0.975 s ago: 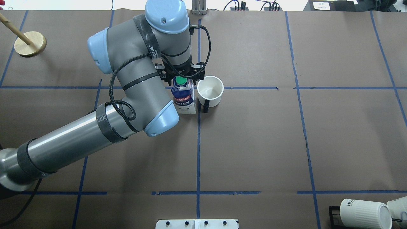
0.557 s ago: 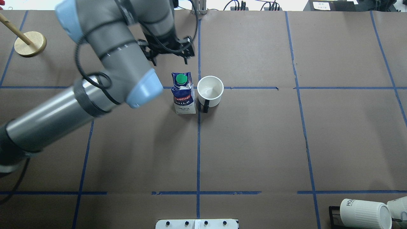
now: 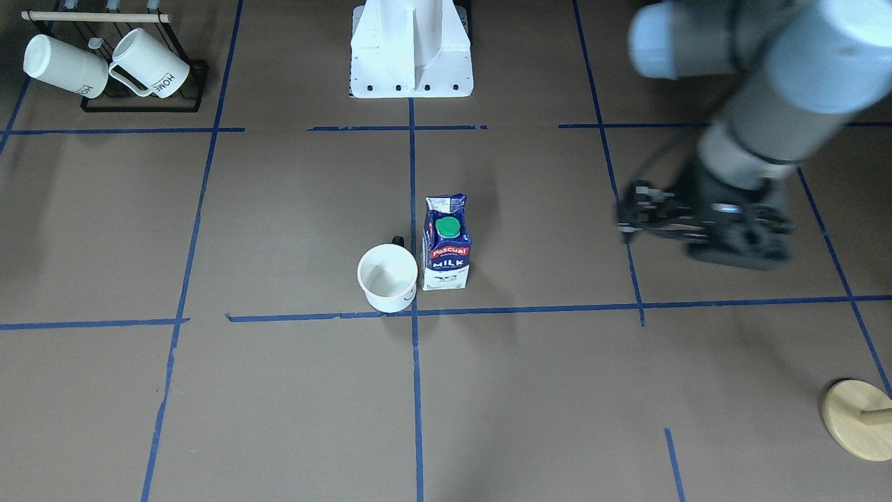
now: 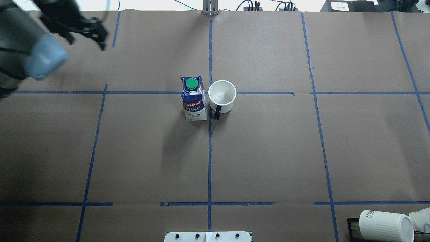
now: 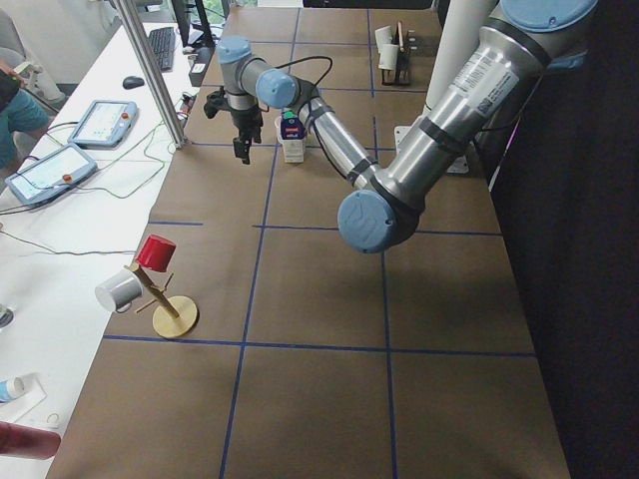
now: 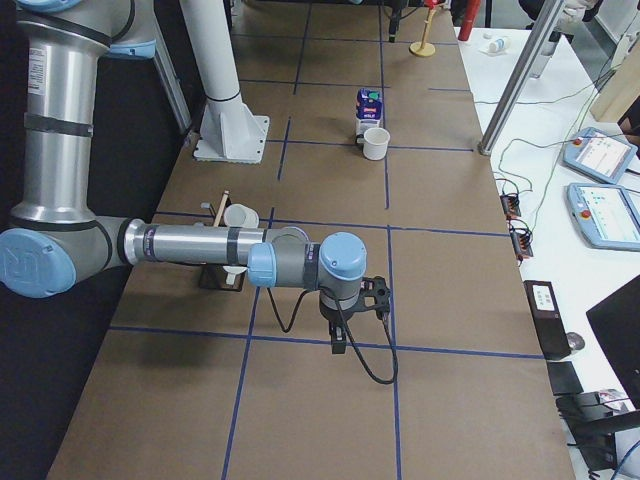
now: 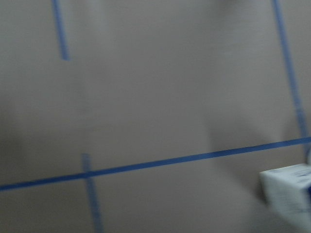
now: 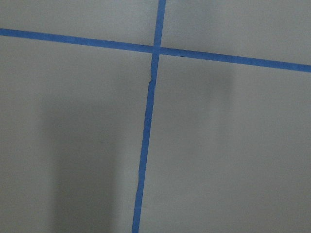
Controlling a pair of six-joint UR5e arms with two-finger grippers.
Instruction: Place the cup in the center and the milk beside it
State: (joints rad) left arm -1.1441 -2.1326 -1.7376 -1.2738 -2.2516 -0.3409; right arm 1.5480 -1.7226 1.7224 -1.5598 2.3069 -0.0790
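The white cup with a black handle stands upright just right of the center tape crossing. The blue and white milk carton with a green cap stands upright just left of the crossing, close beside the cup. Both also show in the front view, the cup and the milk. My left gripper is open and empty, raised far to the left of the carton. A corner of the carton shows in the left wrist view. My right gripper hangs low over bare paper far from both; it is open and empty.
A black rack with two ribbed HOME mugs sits at the table's near-right corner. A wooden mug tree with a red cup stands at the far left end. The white robot base sits at the near edge.
My left gripper was around the carton's top, then lifted off and swung far to the left. The carton and cup have stayed in place.
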